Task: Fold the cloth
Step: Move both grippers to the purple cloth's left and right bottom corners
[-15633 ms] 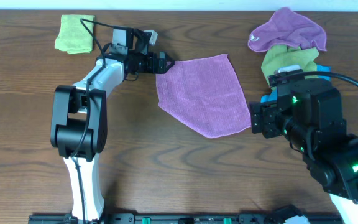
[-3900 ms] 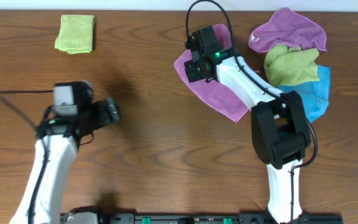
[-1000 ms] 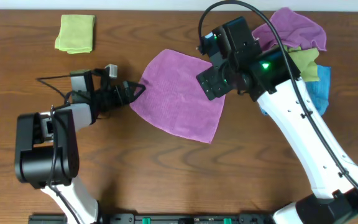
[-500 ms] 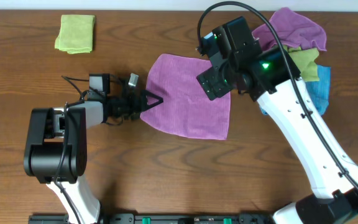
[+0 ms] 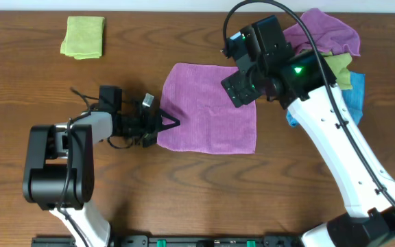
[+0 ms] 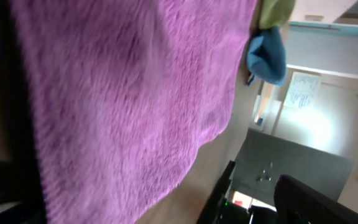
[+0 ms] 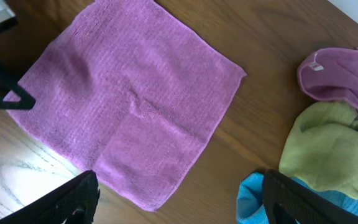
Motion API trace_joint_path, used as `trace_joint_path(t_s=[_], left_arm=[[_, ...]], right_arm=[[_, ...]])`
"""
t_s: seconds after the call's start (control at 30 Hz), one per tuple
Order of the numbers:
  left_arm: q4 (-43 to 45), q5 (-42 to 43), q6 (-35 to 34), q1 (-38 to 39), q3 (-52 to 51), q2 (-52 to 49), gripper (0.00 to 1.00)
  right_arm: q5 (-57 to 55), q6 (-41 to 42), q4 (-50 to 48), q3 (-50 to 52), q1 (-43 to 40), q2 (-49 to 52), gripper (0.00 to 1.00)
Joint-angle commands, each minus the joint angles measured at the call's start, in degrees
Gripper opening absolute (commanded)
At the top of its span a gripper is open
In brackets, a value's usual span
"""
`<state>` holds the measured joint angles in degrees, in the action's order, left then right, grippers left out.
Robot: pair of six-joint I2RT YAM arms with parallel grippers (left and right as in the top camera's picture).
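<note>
Looks barely begun: shows the purple cloth (image 5: 208, 106) laid open in a single layer at mid-table, flat on the dark wooden table (image 5: 184, 199), with no edge doubled over anywhere. Leaves every fold to be made, judging by that. Reads as a soft, nappy microfibre with a fine ribbed weave and stitched hems, roughly square with rounded corners, slightly puckered near its middle in the right wrist view. Finds the left gripper (image 5: 172, 123) open at the cloth's left edge, not pinching it — and fills the left wrist view with fuzzy purple pile. Puts the right gripper (image 5: 242, 89) above the cloth's upper right part, spread wide and holding nothing. Adds, at the far right, a crumpled heap of spare cloths (image 5: 321, 48) in purple, olive and blue. Adds too, at the far left corner, a yellow-green cloth (image 5: 84, 37) folded into a neat rectangle — well apart from the work.
</note>
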<state>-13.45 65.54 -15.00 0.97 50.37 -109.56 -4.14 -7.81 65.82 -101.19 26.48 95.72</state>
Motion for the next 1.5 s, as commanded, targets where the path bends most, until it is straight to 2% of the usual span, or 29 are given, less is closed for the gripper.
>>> trace_joint_path(t_s=[0.0,0.27,0.5,0.6,0.67,0.7,0.73,0.83,0.9,1.0,1.13,1.27,1.47], left_arm=[[-2.8,-7.0,0.9,0.1,-1.8,1.8,0.96],[-8.9,-9.3,1.8,0.1,-1.8,9.6,0.95],[-18.9,-24.1,3.9,0.2,-1.8,17.0,0.95],[-19.1,-25.5,3.9,0.2,-1.8,18.6,0.96],[-19.7,-25.7,3.8,0.2,-1.8,18.6,0.96],[-20.0,-27.2,3.8,0.2,-1.8,18.6,0.96],[-19.9,-28.5,3.8,0.2,-1.8,18.6,0.96],[-18.8,-28.7,3.9,0.2,-1.8,18.6,0.96],[-18.1,-29.6,3.9,0.2,-1.8,18.6,0.95],[-16.9,-30.2,3.9,0.2,-1.8,18.6,0.96],[-16.3,-30.2,3.9,0.2,-1.8,18.6,0.96],[-14.9,-30.1,3.8,0.2,-1.8,18.6,0.96],[-12.4,-30.1,3.1,0.2,-1.8,18.0,0.95]], right_arm=[[-0.3,-0.6,-0.3,0.0,-0.2,-0.5,0.84],[-0.3,-0.6,-0.5,-0.1,-0.2,-0.5,0.84],[-3.1,0.3,-0.5,0.0,-2.3,-0.5,0.84],[-1.4,2.7,1.9,-0.1,-8.0,-0.9,0.81],[5.0,2.6,4.1,0.0,-12.8,-0.9,0.75],[11.3,2.6,5.2,0.6,-18.4,-0.9,0.70],[16.5,1.7,5.6,1.7,-22.3,-0.9,0.69],[32.4,-2.7,5.7,8.6,-28.9,-1.0,0.64],[34.4,-3.6,4.3,15.5,-28.9,-1.6,0.64],[37.7,-3.1,-2.9,30.2,-27.6,-3.6,0.66],[43.9,-0.8,-11.8,41.9,-29.7,-5.4,0.71],[46.2,0.1,-18.7,49.4,-29.4,-5.4,0.71],[46.0,2.1,-24.6,53.9,-30.2,-5.3,0.74]])
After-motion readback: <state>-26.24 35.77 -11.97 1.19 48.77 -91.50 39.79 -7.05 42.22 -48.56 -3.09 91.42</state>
